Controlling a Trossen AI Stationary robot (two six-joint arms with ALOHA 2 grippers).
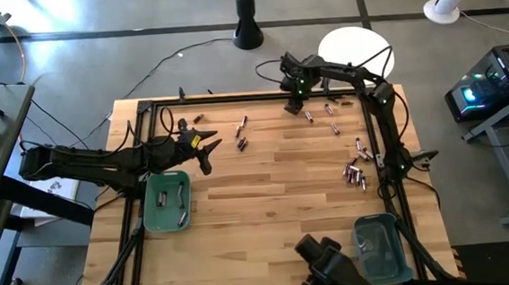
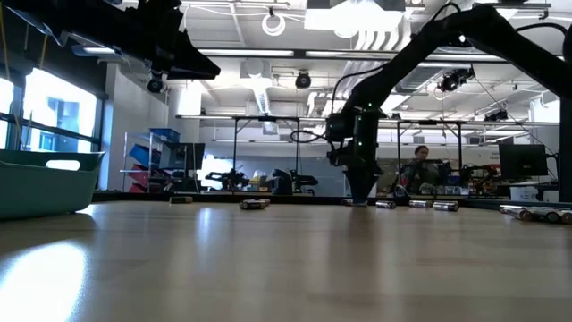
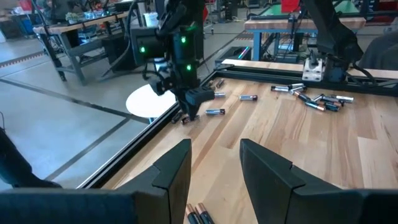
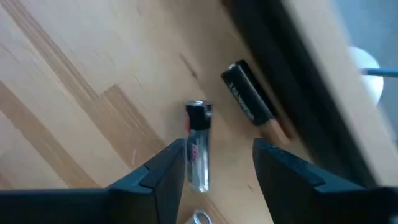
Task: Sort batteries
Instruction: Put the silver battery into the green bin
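Observation:
Batteries lie scattered on the wooden table: a few near the far middle (image 1: 241,125), some at the far right (image 1: 333,119), and a cluster (image 1: 355,173) by the right rail. My right gripper (image 4: 217,168) is open and points down at the far edge (image 1: 299,105). A silvery battery (image 4: 199,152) lies flat on the wood just inside one of its fingers, and a dark battery (image 4: 249,99) lies against the black frame rail. I cannot tell whether the finger touches the silvery one. My left gripper (image 3: 214,168) waits open over the left side (image 1: 205,148), with nothing between its fingers.
A teal bin (image 1: 167,201) holding a few batteries stands near my left gripper, and a second teal bin (image 1: 379,246) stands at the near right. A black frame rail (image 1: 233,97) runs around the table. Two batteries (image 3: 199,214) lie below my left fingers.

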